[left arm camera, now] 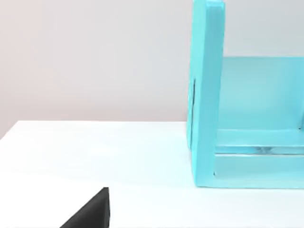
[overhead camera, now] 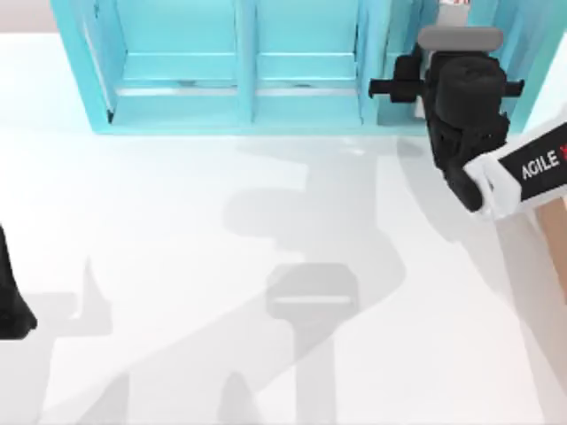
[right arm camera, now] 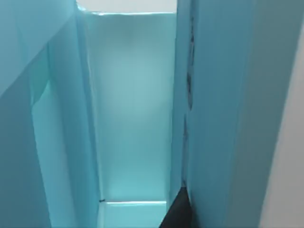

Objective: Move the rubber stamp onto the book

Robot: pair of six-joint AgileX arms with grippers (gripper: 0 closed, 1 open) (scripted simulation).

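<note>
2 arms: the right pincer (overhead camera: 443, 88) reaches into the teal shelf unit (overhead camera: 239, 66); I cannot tell its opening. The left arm (overhead camera: 11, 301) sits well clear of the shelf.

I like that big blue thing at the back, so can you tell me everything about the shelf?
The shelf unit is bright teal, smooth and painted-looking. It stands upright on the white table along its far edge, split by vertical dividers into open compartments with a low ledge inside. The right gripper reaches into its right-hand compartment. The left arm is parked at the table's left edge.
</note>
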